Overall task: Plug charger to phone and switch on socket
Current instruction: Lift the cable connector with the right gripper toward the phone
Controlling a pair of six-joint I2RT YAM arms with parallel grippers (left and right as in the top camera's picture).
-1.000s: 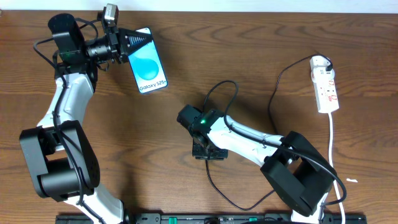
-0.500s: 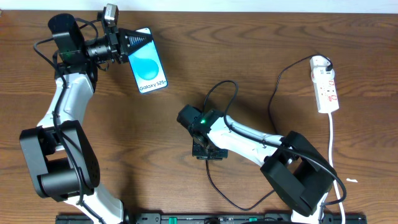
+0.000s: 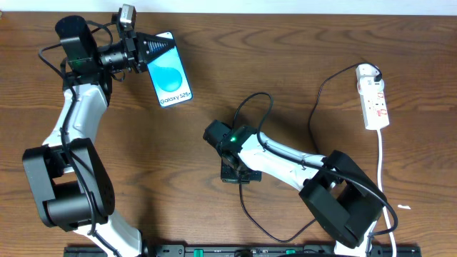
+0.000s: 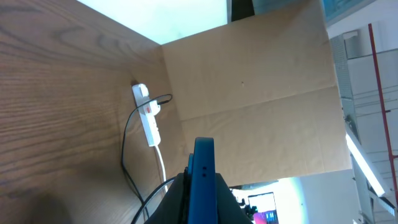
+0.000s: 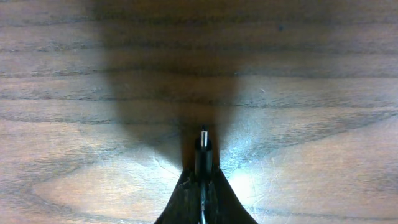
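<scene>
The phone [image 3: 171, 73], blue-screened with "Galaxy S25+" on it, is held off the table at the back left, with my left gripper [image 3: 153, 48] shut on its upper end. In the left wrist view the phone [image 4: 203, 168] shows edge-on between the fingers. The charger [image 3: 312, 118] is a thin black cable running from the socket [image 3: 373, 96] across the table. Its plug tip [image 5: 203, 144] sticks out past my right gripper [image 5: 203, 177], which is shut on it just above the wood. In the overhead view my right gripper [image 3: 238, 175] is at the table's middle.
The white socket [image 4: 149, 122] lies at the far right of the table, with a white lead [image 3: 383, 168] trailing toward the front. A cardboard wall [image 4: 249, 93] stands beyond the table. My right arm [image 3: 285, 160] stretches across the front right.
My right gripper has closed onto the charger's plug tip. The left arm and the phone have not moved.
</scene>
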